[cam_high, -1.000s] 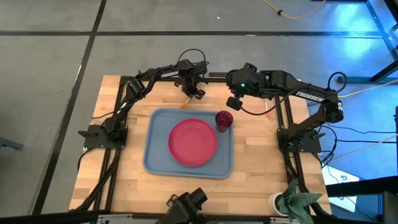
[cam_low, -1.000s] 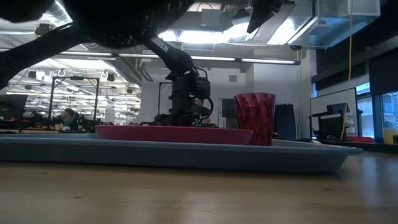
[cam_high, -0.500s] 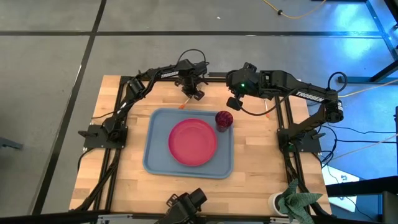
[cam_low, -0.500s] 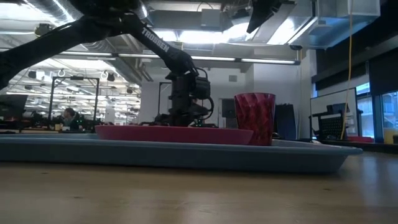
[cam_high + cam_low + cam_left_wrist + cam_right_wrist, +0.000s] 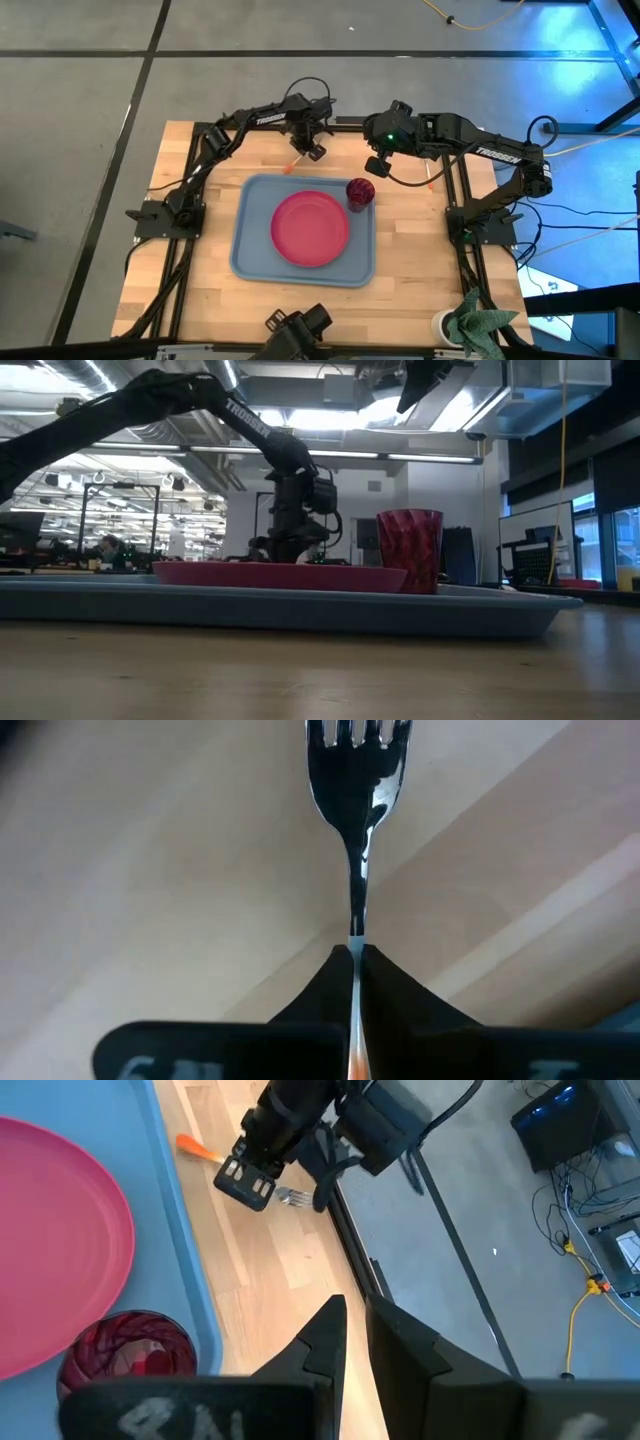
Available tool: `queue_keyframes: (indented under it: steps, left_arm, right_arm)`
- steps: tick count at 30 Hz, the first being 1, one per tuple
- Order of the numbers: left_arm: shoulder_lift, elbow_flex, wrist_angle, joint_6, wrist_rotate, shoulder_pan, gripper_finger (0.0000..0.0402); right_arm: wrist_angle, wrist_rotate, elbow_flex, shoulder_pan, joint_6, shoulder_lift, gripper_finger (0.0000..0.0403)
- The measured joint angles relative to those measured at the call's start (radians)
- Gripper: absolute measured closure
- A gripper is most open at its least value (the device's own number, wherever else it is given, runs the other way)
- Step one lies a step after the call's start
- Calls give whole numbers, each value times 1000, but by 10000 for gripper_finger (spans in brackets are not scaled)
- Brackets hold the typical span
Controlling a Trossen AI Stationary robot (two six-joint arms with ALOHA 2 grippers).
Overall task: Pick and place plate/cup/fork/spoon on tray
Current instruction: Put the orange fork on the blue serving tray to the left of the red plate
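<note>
Gripping the fork [image 5: 357, 780] by its handle, left tool [image 5: 314, 151] sits clenched at the far side of the table [image 5: 200, 290], just beyond the far rim of the tray [image 5: 250, 255]. Fork's silver prongs stick out past the fingers [image 5: 390, 995] over bare wood; its orange handle end [image 5: 196, 1148] pokes out the other side, toward the tray. Right tool [image 5: 375, 165] hangs above the table just beyond the tray's far right corner, fingers [image 5: 325, 1342] close together with a thin gap, gripping nothing. Cup [image 5: 360, 191] stands upright in the tray's far right corner, just beside the plate [image 5: 310, 229]. Plate lies flat mid-tray. Spoon [image 5: 430, 178] partly visible on the table under the right arm.
</note>
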Motion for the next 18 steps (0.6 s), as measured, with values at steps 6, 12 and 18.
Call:
queue_keyframes:
  steps: [6,12,18]
  left_arm:
    - [-60,0,-17,6,-22,2,401]
    - [-110,0,-104,-28,-30,-6,401]
    - [-168,0,-177,-79,-31,-27,401]
  right_arm:
    - [1,0,0,0,-3,0,353]
    - [3,0,0,0,-1,0,353]
    - [4,0,0,0,0,0,353]
